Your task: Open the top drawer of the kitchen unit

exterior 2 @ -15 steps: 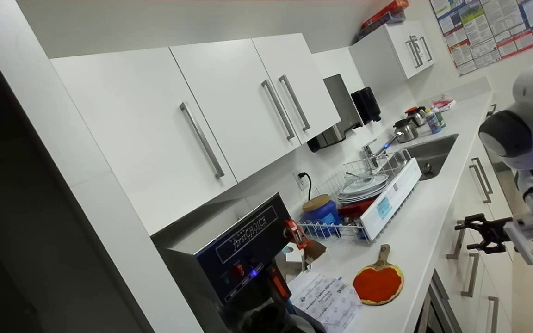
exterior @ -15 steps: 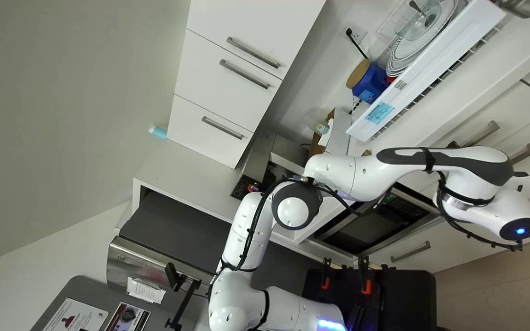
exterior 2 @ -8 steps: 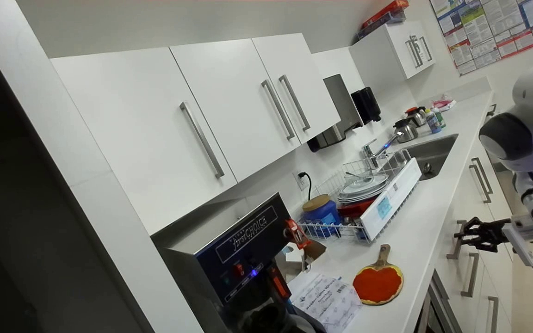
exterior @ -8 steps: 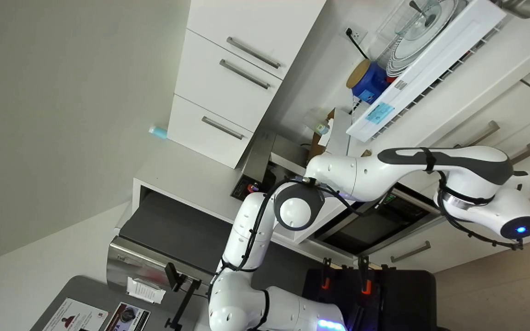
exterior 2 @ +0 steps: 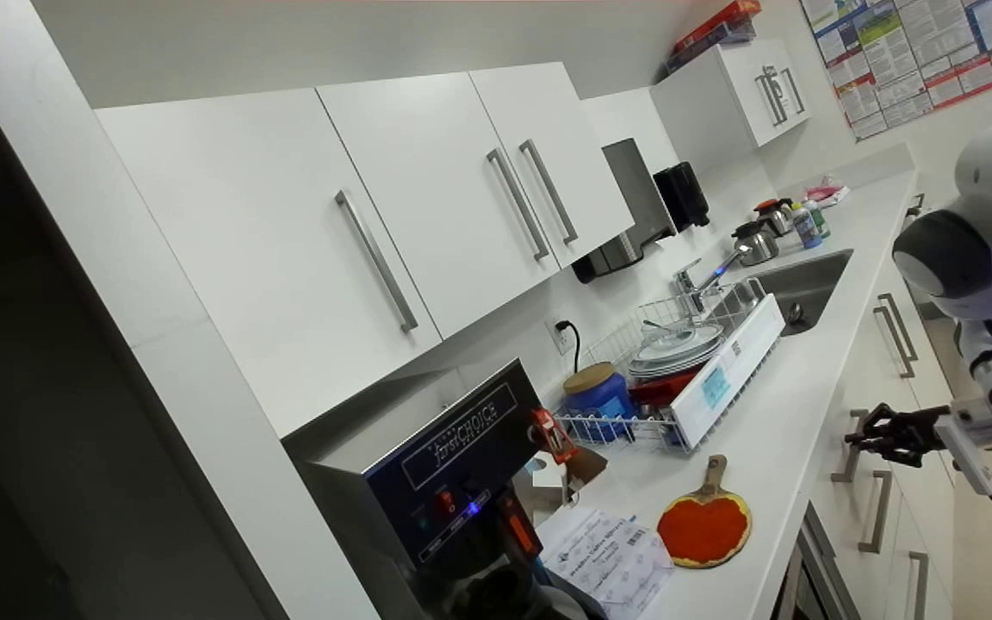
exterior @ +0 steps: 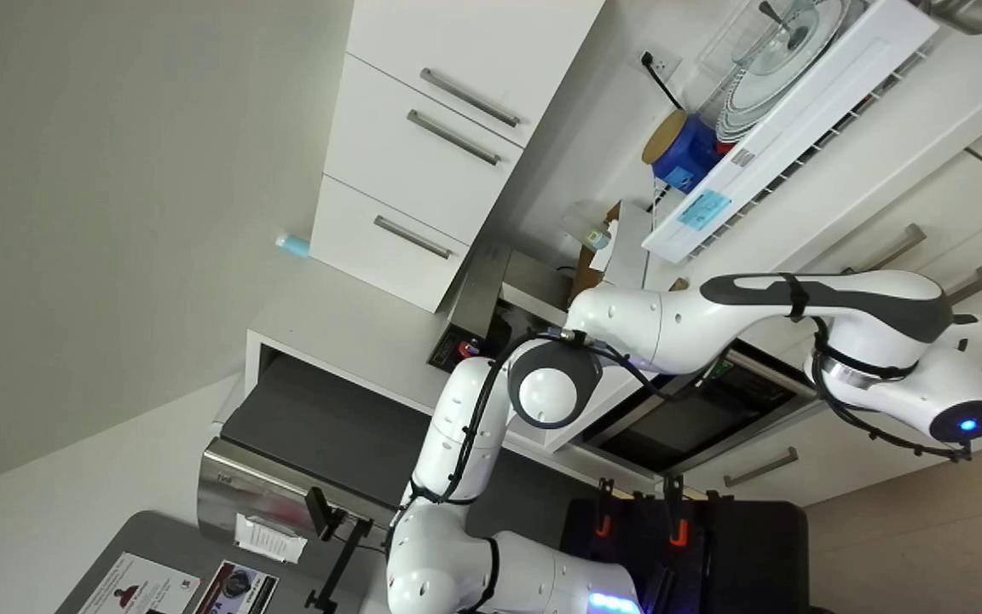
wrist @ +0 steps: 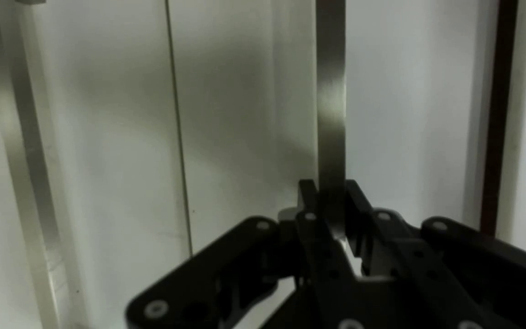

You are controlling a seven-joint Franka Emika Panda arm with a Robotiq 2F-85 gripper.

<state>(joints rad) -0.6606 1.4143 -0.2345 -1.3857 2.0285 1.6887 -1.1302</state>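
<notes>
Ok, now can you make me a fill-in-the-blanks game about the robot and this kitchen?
1. The black two-fingered gripper is shut around the slim silver bar ____ of the wide flat white top drawer.
2. The round tan-lidded jar beside the stack of pale round plates is coloured ____.
3. In an exterior view, the nearer glossy white wall cabinet shows ____ flat doors.

Missing words: handle; blue; three.

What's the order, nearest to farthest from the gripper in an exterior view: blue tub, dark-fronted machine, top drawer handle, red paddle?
1. Top drawer handle, right between the fingers of the gripper.
2. Red paddle, towards the front edge of the worktop.
3. Blue tub, farther back.
4. Dark-fronted machine, leftmost of the four.
</notes>
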